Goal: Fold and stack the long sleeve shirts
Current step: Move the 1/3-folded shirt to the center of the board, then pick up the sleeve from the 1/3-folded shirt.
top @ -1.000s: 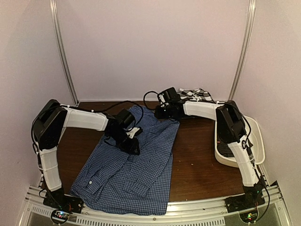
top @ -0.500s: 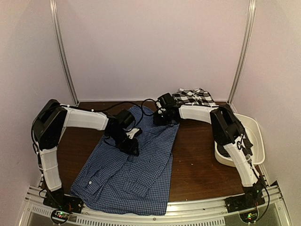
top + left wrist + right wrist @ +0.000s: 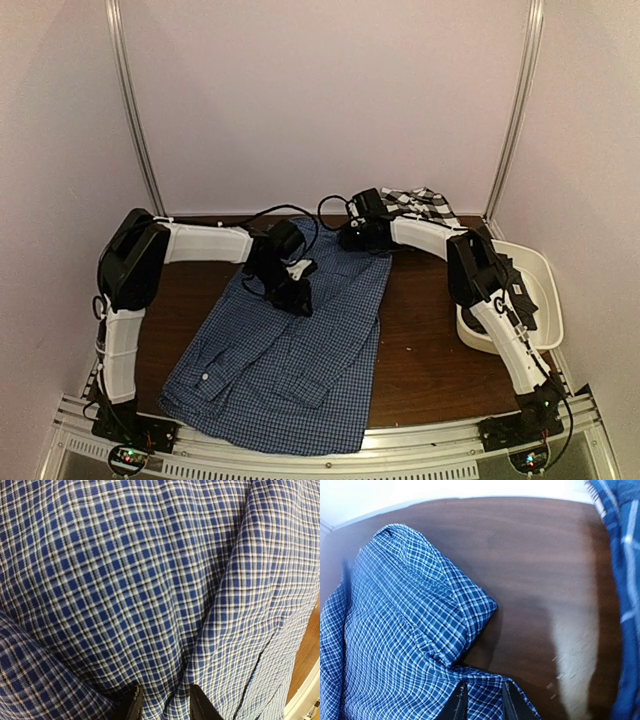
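Note:
The blue-and-white fine-check shirt [image 3: 280,360] lies spread across the brown table [image 3: 420,340], its collar end toward the back. My left gripper [image 3: 298,296] presses on its upper middle; in the left wrist view this gripper [image 3: 165,706] is shut on a ridge of that shirt's cloth [image 3: 150,580]. My right gripper [image 3: 352,238] is at the shirt's far right corner, and in its own view the gripper [image 3: 481,703] is shut on the shirt's edge [image 3: 410,630]. A black-and-white large-check shirt [image 3: 415,203] lies bunched at the back right.
A white plastic tub [image 3: 545,290] stands at the table's right edge beside the right arm. Bare table [image 3: 545,570] shows beyond the shirt's corner. A strip of blue cloth [image 3: 622,555] hangs at the right edge of the right wrist view.
Both grippers have shifted a little right and toward the back, dragging the fine-check shirt with them. The left arm's upper links have swung right.

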`<state>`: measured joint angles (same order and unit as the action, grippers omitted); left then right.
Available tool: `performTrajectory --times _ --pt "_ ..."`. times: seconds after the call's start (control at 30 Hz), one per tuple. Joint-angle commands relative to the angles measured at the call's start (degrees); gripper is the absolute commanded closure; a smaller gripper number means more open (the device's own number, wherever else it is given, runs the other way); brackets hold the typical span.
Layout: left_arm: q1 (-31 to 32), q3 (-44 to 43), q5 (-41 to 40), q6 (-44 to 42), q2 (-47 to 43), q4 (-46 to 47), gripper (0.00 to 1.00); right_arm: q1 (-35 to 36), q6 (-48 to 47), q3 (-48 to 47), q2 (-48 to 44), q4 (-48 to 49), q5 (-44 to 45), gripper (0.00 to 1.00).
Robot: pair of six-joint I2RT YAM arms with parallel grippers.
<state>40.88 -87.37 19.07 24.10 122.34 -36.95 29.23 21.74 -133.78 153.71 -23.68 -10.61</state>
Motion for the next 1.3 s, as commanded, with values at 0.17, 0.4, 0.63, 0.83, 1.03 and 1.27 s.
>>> performTrajectory --times 0.17,0.4,0.63,0.83,1.03,1.27 --pt "-0.6 -10.8 -1.0 1.4 9.4 -2.1 0.66 -2.5 -1.6 -3.2 0.4 -1.2 -4.7 0.65" --pt "-0.8 -12.2 -1.2 -0.2 7.4 -2.6 0.64 -2.3 -1.7 -0.7 -9.4 -0.5 -6.5 0.48" --pt "-0.4 -12.5 -2.9 -1.8 -0.3 -2.5 0.62 -2.3 -1.8 11.1 -21.4 0.9 -3.1 0.33" --pt "4.1 -6.7 -6.0 -3.0 -7.7 -1.6 0.6 -2.2 -0.8 31.2 -36.2 7.0 -1.6 0.3" --pt "12.0 1.3 -10.5 -2.1 -14.4 -2.3 0.59 -1.1 0.5 51.1 -50.0 12.0 -0.2 0.29" --pt "22.1 8.2 -14.3 5.0 -17.3 -3.8 0.59 1.4 2.5 65.3 -60.3 14.5 1.3 0.29"
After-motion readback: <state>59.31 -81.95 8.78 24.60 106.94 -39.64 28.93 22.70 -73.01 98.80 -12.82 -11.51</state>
